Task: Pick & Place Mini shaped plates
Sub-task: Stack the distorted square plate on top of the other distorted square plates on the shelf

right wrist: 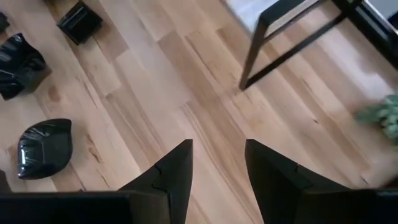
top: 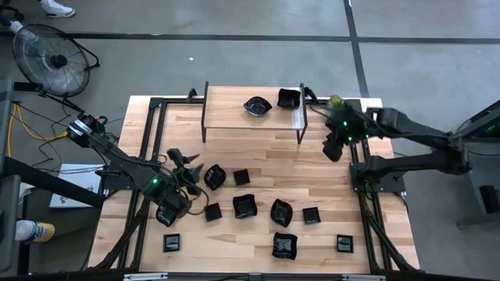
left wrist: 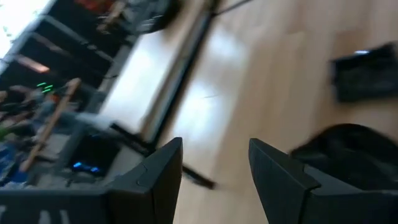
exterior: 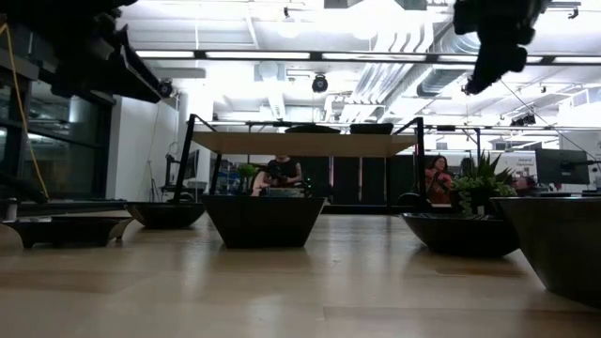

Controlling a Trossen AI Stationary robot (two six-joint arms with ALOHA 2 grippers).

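So the wooden table (top: 266,168) is looking barely started: two mini shaped plates (top: 257,105) are sitting on the raised shelf (top: 234,117) at upper centre, the rest lying scattered across the lower half. The left gripper (top: 181,181) is hanging open and empty at lower left, the right gripper (top: 334,148) hovering open at upper right.
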